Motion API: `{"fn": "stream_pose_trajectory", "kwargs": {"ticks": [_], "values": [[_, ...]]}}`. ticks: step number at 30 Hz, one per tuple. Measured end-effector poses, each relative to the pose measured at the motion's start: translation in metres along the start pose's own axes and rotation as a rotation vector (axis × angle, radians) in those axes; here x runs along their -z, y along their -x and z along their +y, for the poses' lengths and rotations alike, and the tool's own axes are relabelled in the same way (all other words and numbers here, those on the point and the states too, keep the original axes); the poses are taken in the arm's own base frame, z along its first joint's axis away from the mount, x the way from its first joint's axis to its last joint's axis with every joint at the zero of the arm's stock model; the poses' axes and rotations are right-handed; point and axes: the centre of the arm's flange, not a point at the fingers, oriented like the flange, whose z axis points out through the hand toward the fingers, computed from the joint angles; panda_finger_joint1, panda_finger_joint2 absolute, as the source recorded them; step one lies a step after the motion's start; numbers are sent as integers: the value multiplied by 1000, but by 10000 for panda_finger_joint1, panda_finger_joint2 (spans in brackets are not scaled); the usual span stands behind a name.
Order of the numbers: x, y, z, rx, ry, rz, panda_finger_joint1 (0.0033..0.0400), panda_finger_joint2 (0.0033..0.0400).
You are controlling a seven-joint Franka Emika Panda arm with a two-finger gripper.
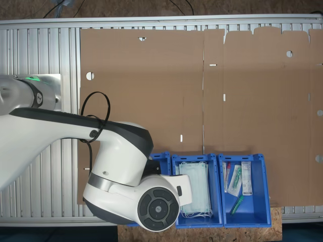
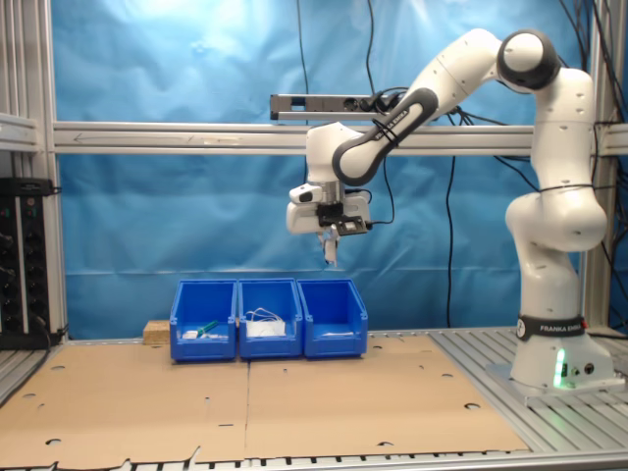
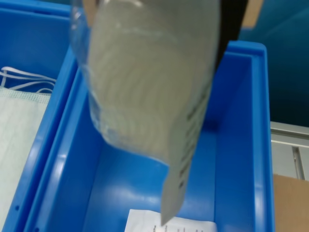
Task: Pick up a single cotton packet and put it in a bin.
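My gripper [image 2: 331, 239] hangs high above the bin [image 2: 335, 316] at the second exterior view's right end of the blue row, shut on a cotton packet [image 2: 331, 254] that dangles from it. In the wrist view the cotton packet [image 3: 149, 96] is close and blurred, a white pad in clear wrap with dark print, with a dark finger [image 3: 231, 24] beside it. Under it lies the open bin [image 3: 241, 145], and another white printed packet [image 3: 169, 226] lies flat on its floor. In the first exterior view the arm hides most of this bin [image 1: 160, 157].
The middle blue bin [image 1: 176, 166] [image 2: 268, 304] holds pale green masks [image 1: 196, 189]. The third bin [image 1: 260, 191] [image 2: 204, 306] holds long wrapped tools [image 1: 246, 179]. Brown cardboard [image 1: 151, 91] covers the table. A wooden block [image 2: 155, 332] sits beside the row.
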Motion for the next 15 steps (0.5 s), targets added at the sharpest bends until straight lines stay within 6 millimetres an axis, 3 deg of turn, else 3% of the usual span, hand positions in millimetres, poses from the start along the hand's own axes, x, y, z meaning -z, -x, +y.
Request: {"fn": "stream_pose_trajectory", "kwargs": {"ticks": [15], "values": [[-7,18,6,19,15,0,60,60]]}}
